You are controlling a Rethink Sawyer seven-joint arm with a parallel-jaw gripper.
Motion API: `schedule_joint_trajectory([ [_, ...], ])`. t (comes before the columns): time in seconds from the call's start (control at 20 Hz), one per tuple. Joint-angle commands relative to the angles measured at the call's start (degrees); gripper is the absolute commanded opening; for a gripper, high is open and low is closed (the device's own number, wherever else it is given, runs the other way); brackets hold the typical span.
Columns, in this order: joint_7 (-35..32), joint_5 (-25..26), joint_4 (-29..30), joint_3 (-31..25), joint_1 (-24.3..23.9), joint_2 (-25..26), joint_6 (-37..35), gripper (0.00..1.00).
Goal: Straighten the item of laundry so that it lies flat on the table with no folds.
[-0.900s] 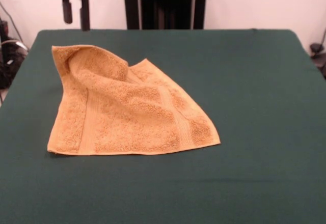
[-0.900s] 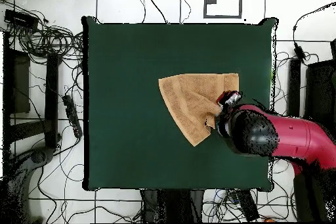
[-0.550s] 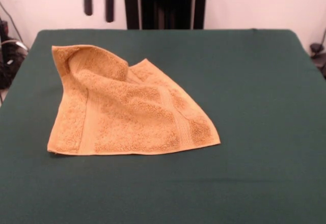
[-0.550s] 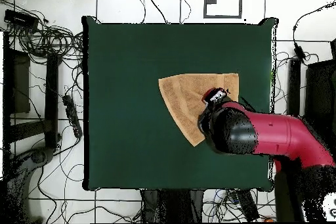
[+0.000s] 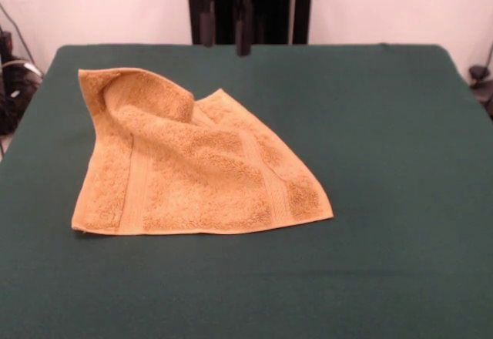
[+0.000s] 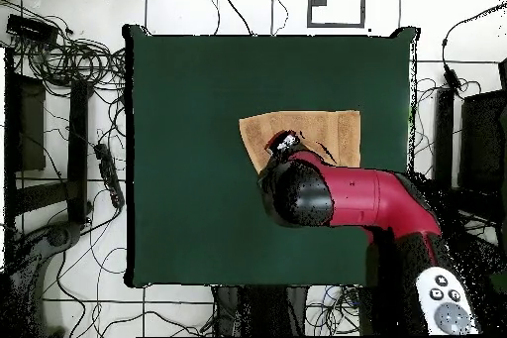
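My gripper (image 5: 222, 35) hangs high above the far side of the table (image 5: 400, 162), its two dark fingers (image 5: 243, 32) parted with a clear gap and nothing between them. The towel (image 5: 192, 169) lies on the side of the table that falls left in the front view, crumpled rather than flat: its far corner (image 5: 115, 85) is rolled up into a raised hump, and a diagonal fold runs from that hump down toward the near corner (image 5: 323, 214), so one layer covers another. The chief risk, as I judge it, is descending onto the doubled part and pinching both layers at once; pulling then would drag the whole cloth across the felt instead of opening it. A second risk is pulling toward the table's near-left edge (image 5: 23, 146), which lies just beside the towel's left border; an outward tug there could carry cloth over the side. Open room lies the other way: the whole right third of the table is bare, and a broad strip is also free in front of the towel. In the overhead view my arm (image 6: 347, 195) covers much of the towel, so the fold's full course is hidden there.
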State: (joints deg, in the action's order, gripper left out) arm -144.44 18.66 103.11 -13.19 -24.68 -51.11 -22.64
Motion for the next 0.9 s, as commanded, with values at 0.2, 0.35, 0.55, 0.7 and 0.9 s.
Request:
schedule_joint_trajectory([
  [0.2, -12.5, -6.1, 2.1, 4.3, 3.6, 11.0, 8.8, 1.0],
  [0.35, -10.7, -6.9, 1.3, 4.5, 3.3, 13.3, 11.1, 1.0],
  [0.55, -7.9, -7.7, 0.8, 4.7, 2.9, 14.8, 12.9, 0.0],
  [0.7, -8.1, -7.2, 0.3, 5.4, 3.0, 15.7, 15.7, 0.0],
  [0.9, -7.4, -7.4, 1.2, 4.5, 1.6, 17.3, 17.0, 0.0],
])
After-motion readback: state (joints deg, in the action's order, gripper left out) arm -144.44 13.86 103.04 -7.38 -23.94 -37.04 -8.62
